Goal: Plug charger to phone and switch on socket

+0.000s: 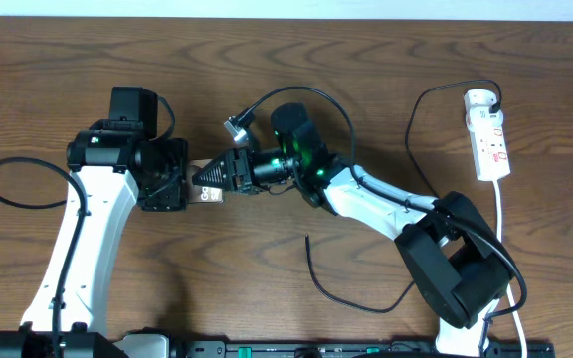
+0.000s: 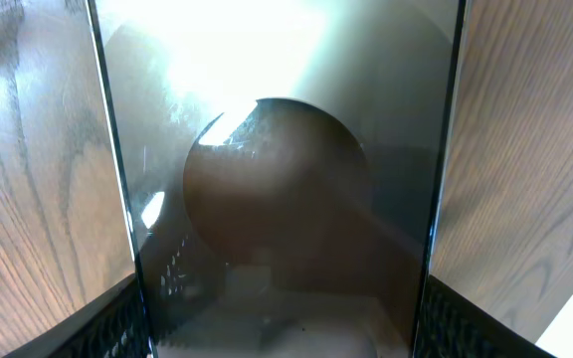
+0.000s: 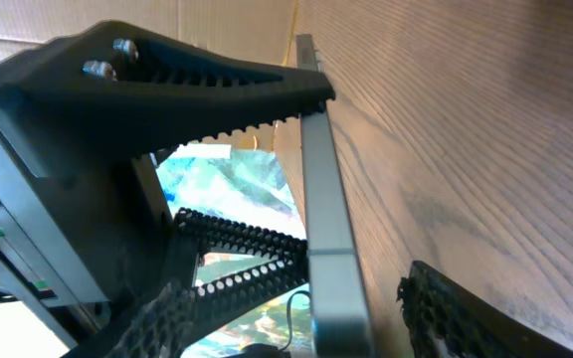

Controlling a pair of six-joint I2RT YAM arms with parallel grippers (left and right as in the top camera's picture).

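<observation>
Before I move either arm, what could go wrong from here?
Both grippers crowd the phone: the left gripper pinches it, the right gripper is close against it, so a careless pull may twist or drop it. The charger lies loose beside the right arm and could snag.

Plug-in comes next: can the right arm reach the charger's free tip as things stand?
Probably yes: the charger tip lies uncovered close beside that arm, with nothing over it. But the right claw is occupied at the phone.
</observation>
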